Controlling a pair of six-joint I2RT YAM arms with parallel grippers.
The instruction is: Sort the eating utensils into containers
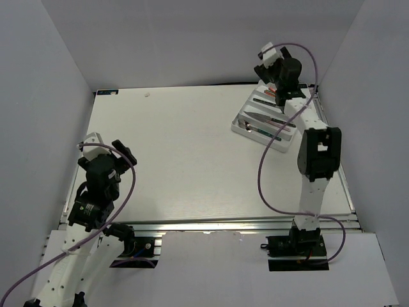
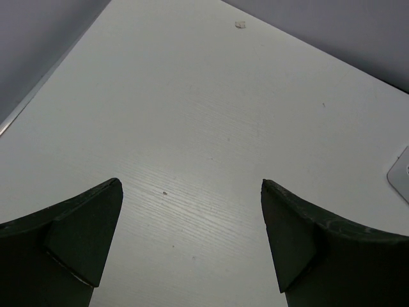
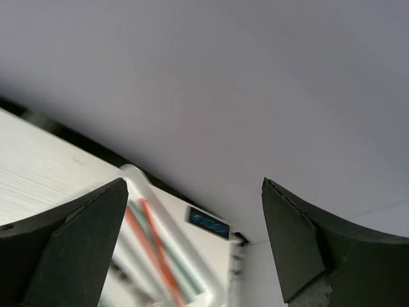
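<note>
Right claw [image 1: 273,62] jaws wide apart, nothing between them; in the right wrist view [image 3: 192,192] both dark fingers [image 3: 77,243] stand at the frame edges with only a grey wall and a tray end in the gap. It hangs raised over the far end of the white rectangular plastic cutlery tray [image 1: 241,125], not touching it. The tray [image 3: 176,208] is below this claw, angled on the pale white wood-grain bench [image 1: 192,160].

Under the claw, inside one long slot, a thin red-orange chopstick [image 3: 148,246] lies flat beside a dark green chopstick [image 3: 182,272], both blurred. A small blue label [image 3: 208,222] sits on the bench beside the tray. Nearer the arm base than the claw, other slots hold silver utensils with dark handles [image 1: 263,119]; can't tell the exact types.

Left claw [image 1: 121,155] jaws also spread wide, empty [image 2: 192,192], fingers [image 2: 70,236] over bare bench [image 2: 211,128]. The tray is well apart from it, only a corner [image 2: 401,174] showing far to its right. A tiny white scrap [image 2: 239,25] lies on the bench well ahead of this claw.
</note>
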